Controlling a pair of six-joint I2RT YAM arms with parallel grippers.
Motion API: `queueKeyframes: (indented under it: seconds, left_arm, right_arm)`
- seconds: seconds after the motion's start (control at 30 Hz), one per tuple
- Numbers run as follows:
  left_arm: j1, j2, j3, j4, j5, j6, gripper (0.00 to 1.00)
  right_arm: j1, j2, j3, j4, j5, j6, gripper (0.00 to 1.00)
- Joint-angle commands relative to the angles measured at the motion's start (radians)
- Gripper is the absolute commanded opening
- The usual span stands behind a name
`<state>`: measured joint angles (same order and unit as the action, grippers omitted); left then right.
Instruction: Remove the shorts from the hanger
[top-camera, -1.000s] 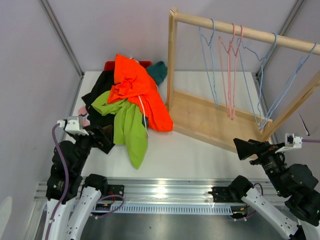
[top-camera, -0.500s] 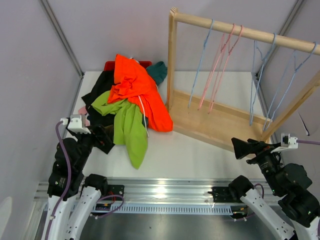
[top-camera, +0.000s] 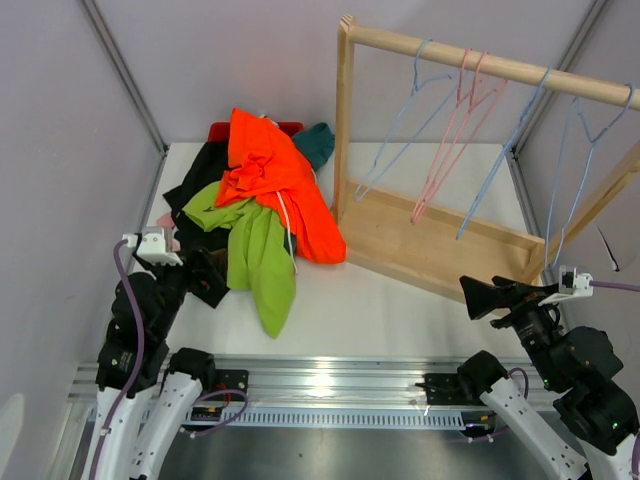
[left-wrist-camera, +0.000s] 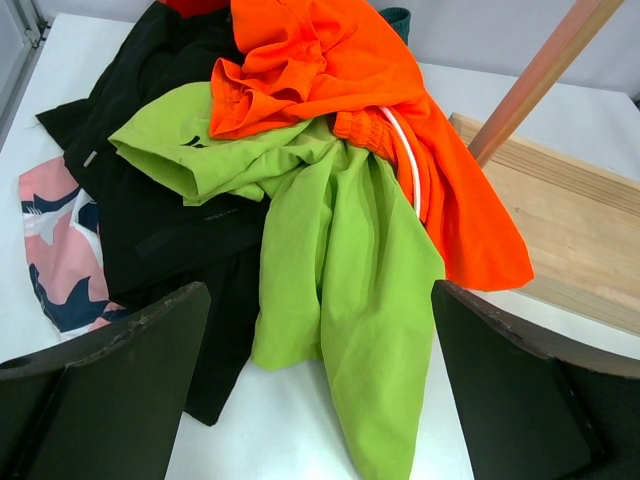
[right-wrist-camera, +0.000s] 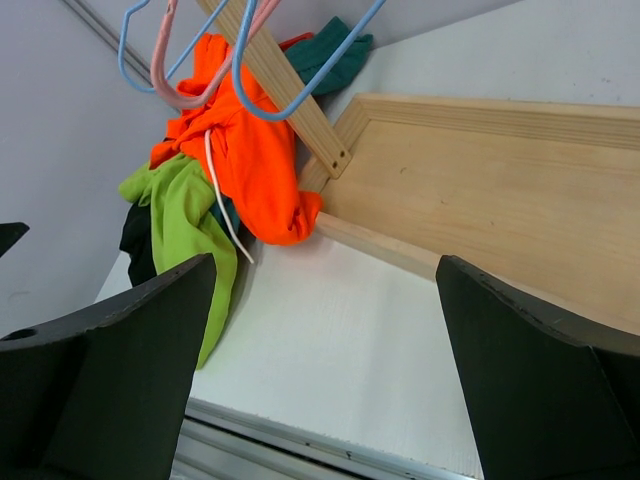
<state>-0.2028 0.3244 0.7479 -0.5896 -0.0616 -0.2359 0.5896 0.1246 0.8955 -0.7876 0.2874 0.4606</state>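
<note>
The shorts lie in a heap at the table's far left: orange (top-camera: 270, 175), lime green (top-camera: 255, 245), black (top-camera: 200, 185), a pink patterned pair (top-camera: 166, 222) and dark teal (top-camera: 316, 143). The heap also shows in the left wrist view, with orange (left-wrist-camera: 330, 70), lime green (left-wrist-camera: 340, 260), black (left-wrist-camera: 150, 220) and pink patterned (left-wrist-camera: 60, 240). Several empty wire hangers (top-camera: 455, 120) hang tilted on the wooden rack's rod (top-camera: 480, 62). My left gripper (top-camera: 205, 278) is open and empty just in front of the heap. My right gripper (top-camera: 495, 295) is open and empty near the rack's base (top-camera: 430, 235).
The wooden rack's upright post (top-camera: 343, 120) stands beside the heap. A red bin (top-camera: 218, 130) peeks out behind the clothes. Grey walls close in left, right and behind. A metal rail (top-camera: 320, 380) runs along the near edge.
The hangers have swung from hanging nearly straight to tilting leftward at the bottom. Both arms have stayed almost in place, grippers still open.
</note>
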Motion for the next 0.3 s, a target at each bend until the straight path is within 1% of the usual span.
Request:
queueKeyframes:
  seconds: [0.0, 0.27]
  left_arm:
    - [-0.006, 0.022, -0.005, 0.022, -0.020, -0.013, 0.99]
    - [-0.006, 0.045, -0.008, 0.017, -0.059, -0.019, 0.99]
  right_arm:
    - [-0.004, -0.003, -0.006, 0.033, -0.016, -0.020, 0.99]
    - [-0.007, -0.016, -0.009, 0.044, -0.025, -0.033, 0.99]
